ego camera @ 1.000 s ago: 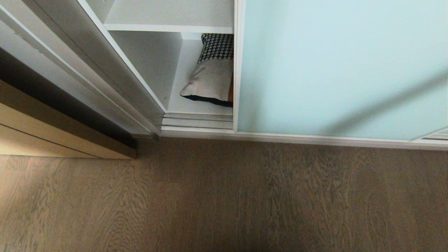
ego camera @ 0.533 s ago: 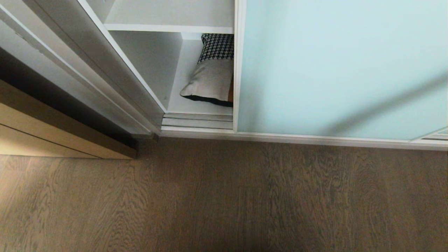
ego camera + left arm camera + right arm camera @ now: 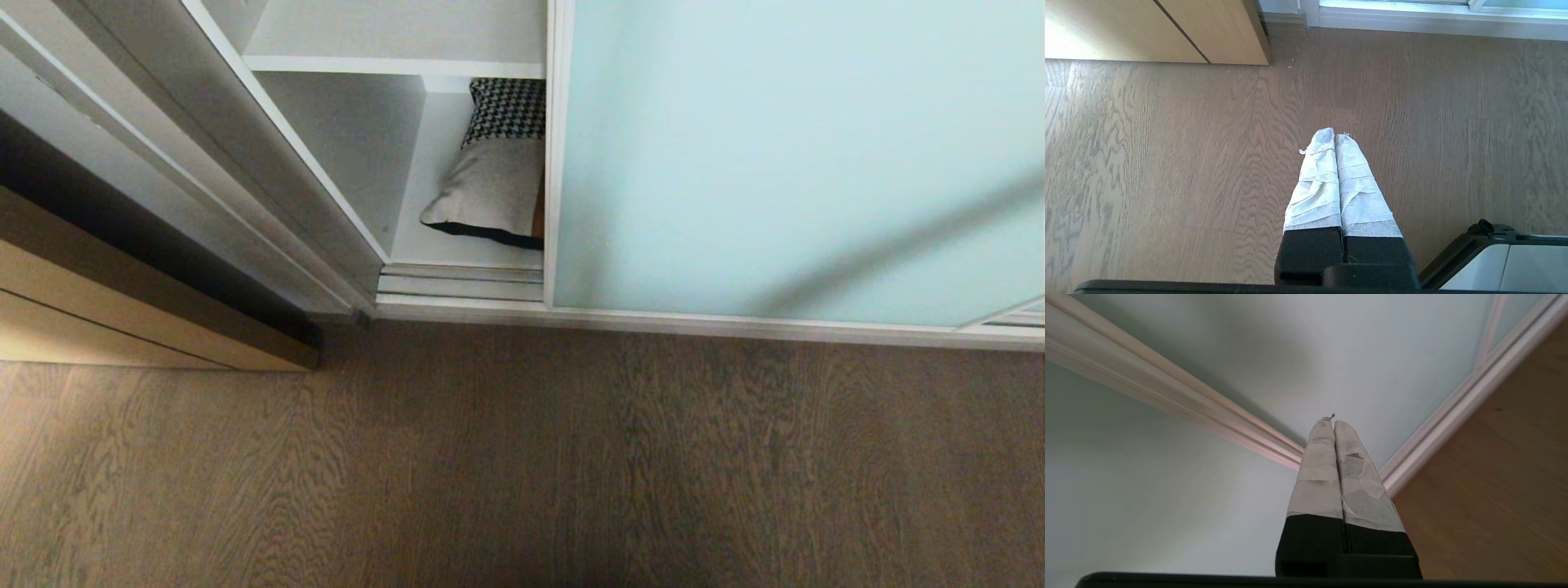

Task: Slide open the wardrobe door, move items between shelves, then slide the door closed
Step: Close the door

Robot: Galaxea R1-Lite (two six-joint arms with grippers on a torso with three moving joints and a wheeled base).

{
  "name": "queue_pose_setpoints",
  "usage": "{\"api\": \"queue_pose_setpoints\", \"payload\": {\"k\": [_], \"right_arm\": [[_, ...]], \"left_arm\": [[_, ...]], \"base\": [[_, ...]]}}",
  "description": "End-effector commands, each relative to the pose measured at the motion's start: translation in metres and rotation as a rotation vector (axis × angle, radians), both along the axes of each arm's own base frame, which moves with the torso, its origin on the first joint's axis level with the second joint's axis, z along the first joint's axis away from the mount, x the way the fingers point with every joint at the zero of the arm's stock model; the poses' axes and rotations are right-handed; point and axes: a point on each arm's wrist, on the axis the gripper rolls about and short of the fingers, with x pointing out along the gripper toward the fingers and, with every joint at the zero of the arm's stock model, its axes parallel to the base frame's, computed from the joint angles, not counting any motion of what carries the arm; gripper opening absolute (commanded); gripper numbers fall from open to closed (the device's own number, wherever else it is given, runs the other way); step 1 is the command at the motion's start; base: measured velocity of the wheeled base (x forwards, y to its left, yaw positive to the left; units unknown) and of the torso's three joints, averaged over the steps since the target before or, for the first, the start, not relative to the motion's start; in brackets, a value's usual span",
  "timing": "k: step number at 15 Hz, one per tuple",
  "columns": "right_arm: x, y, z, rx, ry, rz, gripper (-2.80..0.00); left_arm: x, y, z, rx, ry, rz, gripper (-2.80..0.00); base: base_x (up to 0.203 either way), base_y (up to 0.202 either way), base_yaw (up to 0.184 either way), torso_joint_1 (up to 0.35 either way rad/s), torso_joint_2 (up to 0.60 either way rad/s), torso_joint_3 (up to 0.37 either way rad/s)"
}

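Showing houndstooth and off-white panels, cushion (image 3: 494, 175) lies shelved; both grippers' fingers pressed together.

Right gripper (image 3: 1334, 424) fingers (image 3: 1323, 457) pressed together, facing sliding wardrobe door (image 3: 1167, 490).

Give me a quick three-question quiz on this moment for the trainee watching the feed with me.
1. True or false: the sliding wardrobe door fully covers the opening.
2. Multiple choice: the cushion lies (A) on the floor, (B) on the bottom shelf, partly hidden behind the door's edge, (C) in a gripper.
3. Short answer: how do the fingers of the right gripper and the left gripper stand, and what does each face?

Key
1. False: a gap is open at its left.
2. B.
3. Both shut and empty; right faces the frosted door, left hangs above the wood floor.
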Motion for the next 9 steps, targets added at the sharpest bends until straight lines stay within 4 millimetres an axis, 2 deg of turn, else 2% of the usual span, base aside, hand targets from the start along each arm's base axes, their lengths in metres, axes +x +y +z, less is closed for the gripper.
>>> {"api": "queue_pose_setpoints", "payload": {"k": [1,7,9], "right_arm": [[0.011,-0.004,-0.007,0.038,-0.025,0.039,-2.8],[0.047,0.003,-0.016,0.131,-0.058,0.169,-2.8],[0.052,0.003,-0.018,0.153,-0.066,0.184,-2.8]], "left_arm": [[0.0,0.0,0.0,0.0,0.003,0.001,-2.8],[0.0,0.0,0.0,0.0,0.003,0.0,-2.8],[0.0,0.0,0.0,0.0,0.003,0.0,-2.8]], "base": [[0.0,0.0,0.0,0.0,0.0,0.0],[0.0,0.0,0.0,0.0,0.0,0.0],[0.0,0.0,0.0,0.0,0.0,0.0]]}}
